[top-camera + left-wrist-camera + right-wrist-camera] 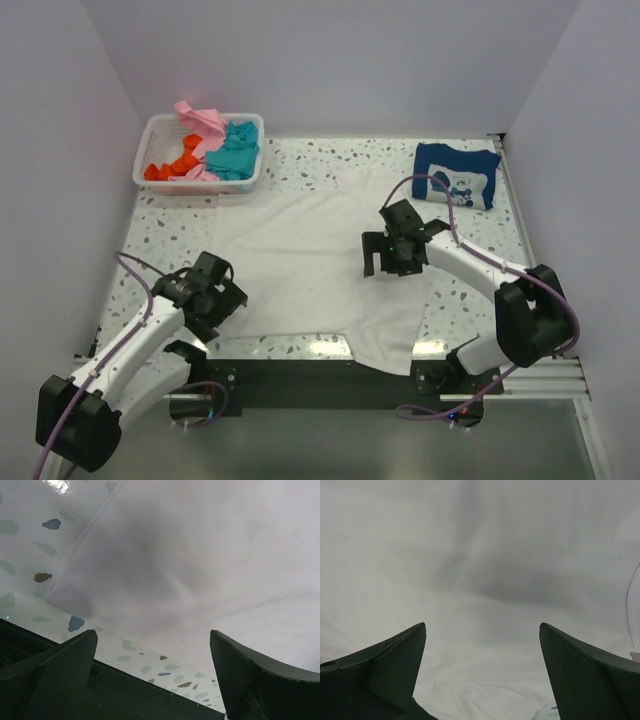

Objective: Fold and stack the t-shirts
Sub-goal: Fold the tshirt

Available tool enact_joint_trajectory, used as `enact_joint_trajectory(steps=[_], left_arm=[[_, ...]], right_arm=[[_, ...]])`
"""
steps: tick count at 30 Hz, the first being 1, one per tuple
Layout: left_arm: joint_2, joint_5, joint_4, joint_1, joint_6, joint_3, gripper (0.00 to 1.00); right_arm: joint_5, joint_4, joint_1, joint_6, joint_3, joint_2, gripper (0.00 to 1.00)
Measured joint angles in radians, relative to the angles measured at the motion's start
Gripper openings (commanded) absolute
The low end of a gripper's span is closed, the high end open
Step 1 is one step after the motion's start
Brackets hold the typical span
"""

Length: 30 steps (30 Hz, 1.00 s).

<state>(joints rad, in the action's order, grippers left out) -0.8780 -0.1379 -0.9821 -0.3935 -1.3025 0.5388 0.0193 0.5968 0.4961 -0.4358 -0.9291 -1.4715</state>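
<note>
Right tool (482,625) over t-shirt (300,250), basket (185,186) apart

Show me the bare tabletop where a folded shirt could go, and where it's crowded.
Free: the table along its far strip, between the white basket and the navy t-shirt; also the left margin between the basket and the left pincer. Crowded: the middle, covered by the white t-shirt, with the right pincer open above it.

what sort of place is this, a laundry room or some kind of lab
Most likely a robot lab cell, not a home: plain white walls box in a speckled table, the left arm and right arm are bolted at its near edge, and a white t-shirt lies spread out on it.
</note>
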Motion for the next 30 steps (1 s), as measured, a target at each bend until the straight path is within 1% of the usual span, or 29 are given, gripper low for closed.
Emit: enact_joint_trajectory(steps=[4,7,13,16,19,21,22,25,28,30], left_arm=[[0.013,0.023,0.000,-0.003,-0.028,-0.022,0.99],[-0.008,0.031,0.000,-0.020,-0.051,-0.045,0.98],[-0.058,0.028,0.025,-0.042,-0.076,-0.047,0.91],[-0.086,0.011,0.056,-0.045,-0.085,-0.058,0.89],[-0.128,-0.009,0.067,-0.046,-0.100,-0.064,0.86],[-0.128,-0.015,0.065,-0.046,-0.109,-0.063,0.83],[-0.120,-0.020,0.066,-0.046,-0.117,-0.064,0.79],[-0.069,-0.046,0.077,-0.047,-0.138,-0.082,0.71],[-0.023,-0.077,0.082,-0.047,-0.153,-0.097,0.65],[-0.022,-0.094,0.088,-0.047,-0.156,-0.098,0.57]], right_arm=[[0.005,-0.001,0.000,0.011,0.000,0.000,0.99],[0.008,-0.002,0.000,0.014,0.000,0.002,0.99],[0.011,-0.002,0.000,0.019,0.001,0.011,0.99],[0.010,0.000,0.000,0.024,0.002,0.018,0.99],[0.010,0.000,-0.002,0.029,0.002,0.029,0.99],[0.010,0.001,-0.004,0.032,0.004,0.039,0.99],[0.009,0.002,-0.006,0.033,0.004,0.044,0.99],[0.006,0.003,-0.009,0.035,0.004,0.053,0.99],[0.001,0.008,-0.011,0.037,0.004,0.054,0.99],[-0.001,0.011,-0.012,0.037,0.004,0.054,0.99]])
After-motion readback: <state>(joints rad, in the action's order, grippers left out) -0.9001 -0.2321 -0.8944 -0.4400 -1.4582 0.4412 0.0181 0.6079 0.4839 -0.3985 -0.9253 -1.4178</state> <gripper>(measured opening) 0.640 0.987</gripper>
